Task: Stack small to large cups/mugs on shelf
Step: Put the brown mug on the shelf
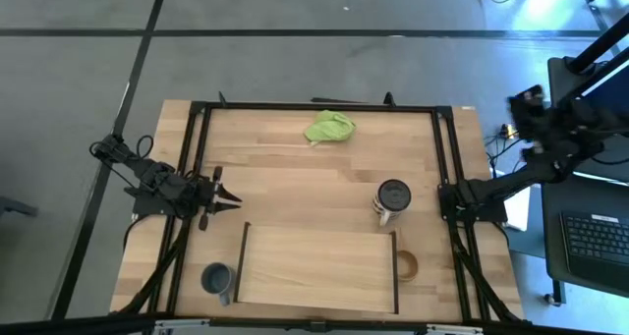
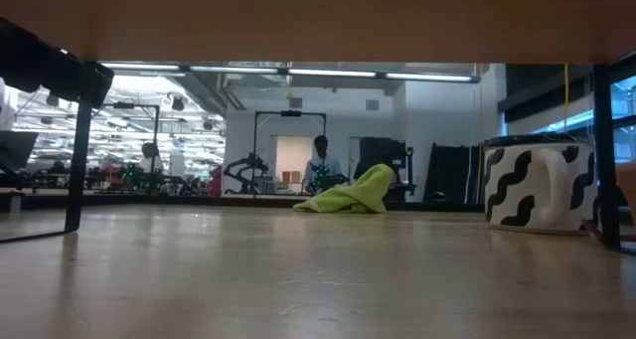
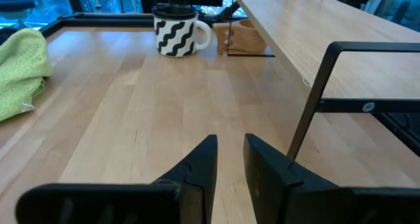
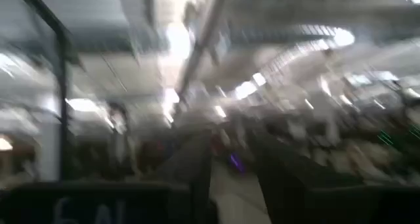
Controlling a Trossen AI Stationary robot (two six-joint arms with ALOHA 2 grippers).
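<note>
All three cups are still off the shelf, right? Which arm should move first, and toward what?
Yes. Probably the left gripper: swing it toward the blue-grey mug, which stands on the tabletop just off the shelf on that arm's side. The gripper holds nothing, with a gap between its fingers. The right gripper is off the table.

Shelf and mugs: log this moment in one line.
shelf: bare | white mug: behind it | blue mug: left | tan cup: right | arms: left still, right moving

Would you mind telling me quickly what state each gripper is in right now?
Left gripper: open, holding nothing, hovering at the table's left side.
Right gripper: open, holding nothing, off the table's right edge.
</note>
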